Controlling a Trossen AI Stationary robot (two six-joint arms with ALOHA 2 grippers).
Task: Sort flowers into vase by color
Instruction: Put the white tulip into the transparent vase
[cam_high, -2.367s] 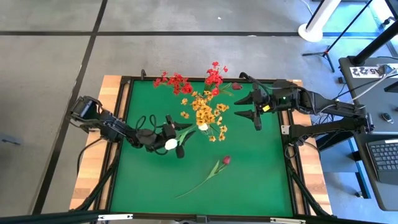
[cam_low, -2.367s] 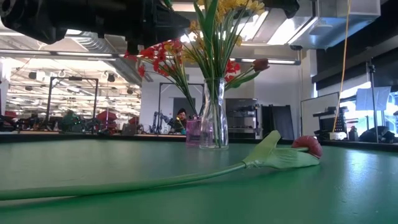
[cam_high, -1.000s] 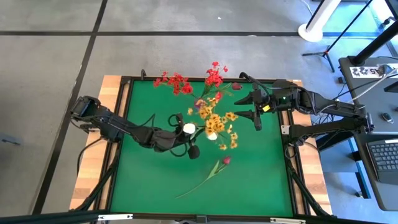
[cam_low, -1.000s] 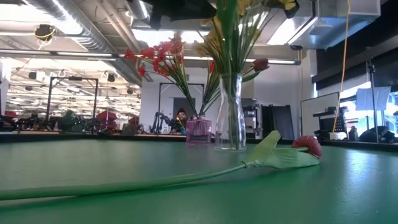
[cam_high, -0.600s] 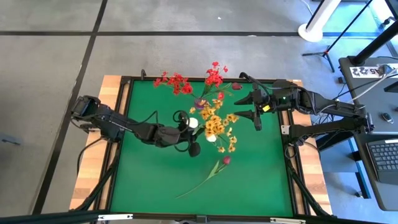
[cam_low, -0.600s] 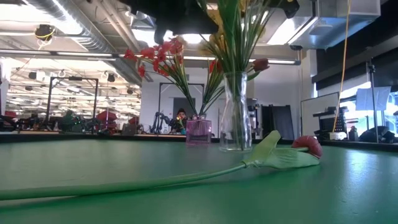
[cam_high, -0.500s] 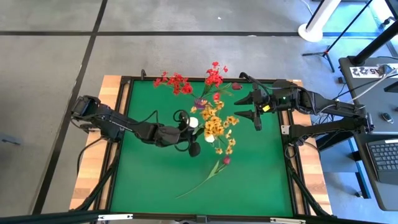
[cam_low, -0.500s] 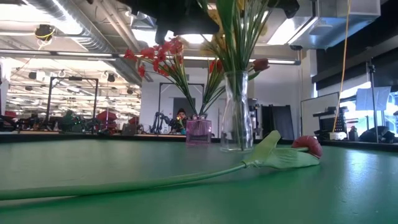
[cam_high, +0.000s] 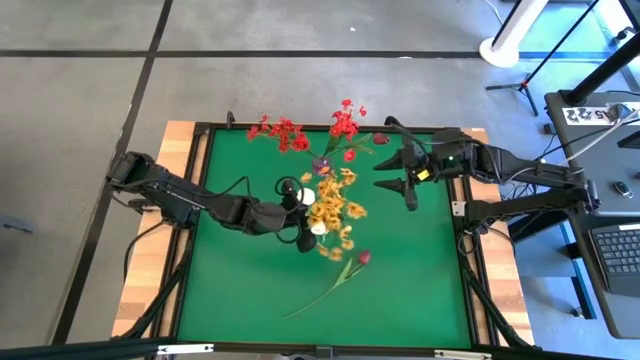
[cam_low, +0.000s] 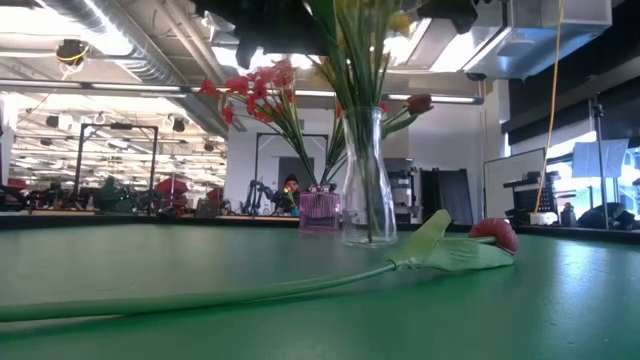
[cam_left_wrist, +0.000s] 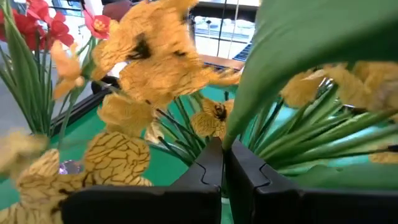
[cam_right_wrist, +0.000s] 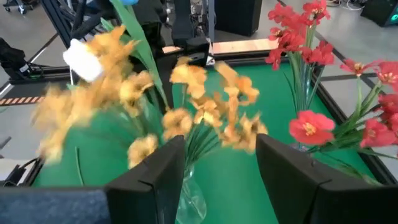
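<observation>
A clear glass vase with yellow-orange sprays stands mid-table. My left gripper is beside those sprays, shut on a white tulip whose bud shows just beyond it. A second white bud sits among the yellow blossoms. A pink vase at the far edge holds red sprays and a dark magenta bud. Another magenta tulip lies flat on the mat. My right gripper hovers open to the right of the clear vase, holding nothing. My left gripper pinches the white tulip's green stalk or leaf between its two shut fingers, at their free ends. The broad leaf rises beyond the fingers among the yellow stalks. The tulip is lifted clear of the table; its lower end is hidden by the sprays.
The green mat has bare room at the near left and right. A black frame borders it. The lying tulip's long stalk runs across the near side. A room with benches shows beyond the far edge.
The yellow sprays have swung toward the table's left and near edge. The clear vase slid a little to the right, then back left. My left gripper, still shut on the white tulip, has edged toward the table's right beside the sprays.
</observation>
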